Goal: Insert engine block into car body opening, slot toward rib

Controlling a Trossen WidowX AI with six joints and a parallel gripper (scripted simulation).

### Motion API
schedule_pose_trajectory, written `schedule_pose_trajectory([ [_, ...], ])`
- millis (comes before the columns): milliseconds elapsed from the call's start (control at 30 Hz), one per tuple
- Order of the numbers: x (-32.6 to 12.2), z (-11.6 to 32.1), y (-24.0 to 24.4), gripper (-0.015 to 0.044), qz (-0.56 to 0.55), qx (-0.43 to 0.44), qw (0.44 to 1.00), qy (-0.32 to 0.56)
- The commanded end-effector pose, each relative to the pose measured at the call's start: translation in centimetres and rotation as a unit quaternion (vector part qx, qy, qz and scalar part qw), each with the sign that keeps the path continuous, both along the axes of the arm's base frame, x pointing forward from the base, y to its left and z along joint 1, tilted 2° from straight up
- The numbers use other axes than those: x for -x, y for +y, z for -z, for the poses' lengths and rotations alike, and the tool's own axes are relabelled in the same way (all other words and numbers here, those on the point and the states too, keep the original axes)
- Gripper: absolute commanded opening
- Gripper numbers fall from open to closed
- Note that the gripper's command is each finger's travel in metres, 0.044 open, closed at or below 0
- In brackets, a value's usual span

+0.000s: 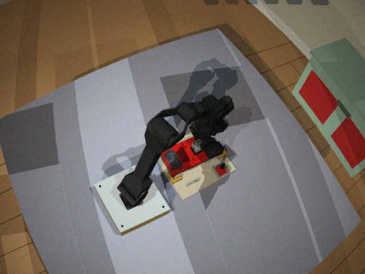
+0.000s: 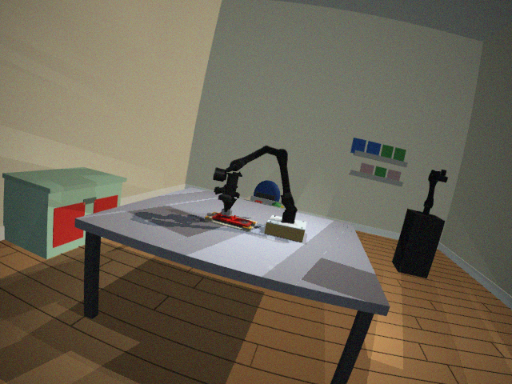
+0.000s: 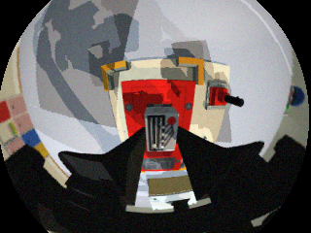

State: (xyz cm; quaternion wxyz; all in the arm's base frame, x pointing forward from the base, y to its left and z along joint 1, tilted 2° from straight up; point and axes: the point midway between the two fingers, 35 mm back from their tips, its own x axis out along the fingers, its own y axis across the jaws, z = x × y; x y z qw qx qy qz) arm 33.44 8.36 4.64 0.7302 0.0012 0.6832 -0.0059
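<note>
Over the red car body [image 1: 185, 155] [image 2: 239, 220] [image 3: 136, 99], in the middle of the wrist view, the claw [image 1: 201, 142] [image 2: 226, 213] [image 3: 161, 130] pinches the grey engine block [image 1: 197, 145] [image 2: 226, 213] [image 3: 161, 128]; its seating depth is unclear.

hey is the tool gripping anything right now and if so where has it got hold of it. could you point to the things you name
Yes, the tool [image 3: 161, 130] grips the grey, box-shaped engine block with a slotted face [image 1: 197, 145] [image 3: 161, 127], its fingertips on two opposite sides.
</note>
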Motion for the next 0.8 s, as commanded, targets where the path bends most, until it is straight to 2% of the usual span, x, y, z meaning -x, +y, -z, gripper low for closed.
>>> schedule_pose_trajectory([
  [0, -0.03, 0.15, -0.05, 0.0159, -0.001, 0.002, 1.0, 0.0],
  [767, -0.06, 0.68, -0.05, 0.0159, 0.003, 0.002, 1.0, 0.0],
])
